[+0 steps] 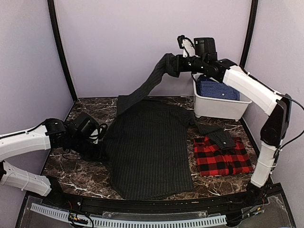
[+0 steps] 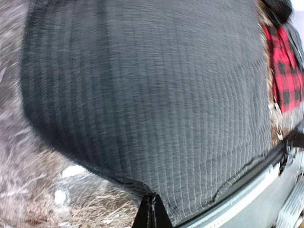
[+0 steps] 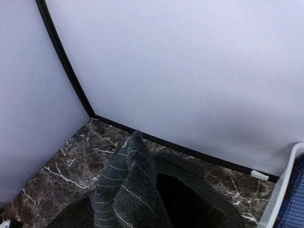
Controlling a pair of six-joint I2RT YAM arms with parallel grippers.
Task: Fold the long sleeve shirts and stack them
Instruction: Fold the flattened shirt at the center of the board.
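Observation:
The charcoal pinstriped shirt [image 1: 149,149] lies spread flat in the middle of the table. My right gripper [image 1: 172,65] is raised high at the back and is shut on the end of its sleeve [image 3: 126,185], which hangs stretched down to the shirt's upper left. My left gripper [image 1: 99,142] is low at the shirt's left edge, shut on the hem [image 2: 142,187]. The red-and-black plaid shirt [image 1: 221,156] lies folded at the right, with the dark shirt's other sleeve [image 1: 216,134] draped over its top. It also shows in the left wrist view [image 2: 285,66].
A white bin [image 1: 216,107] holding a blue garment [image 1: 217,89] stands at the back right, just below my right arm. Purple walls enclose the marble table [image 1: 80,180]. A grey rail [image 1: 142,221] runs along the near edge.

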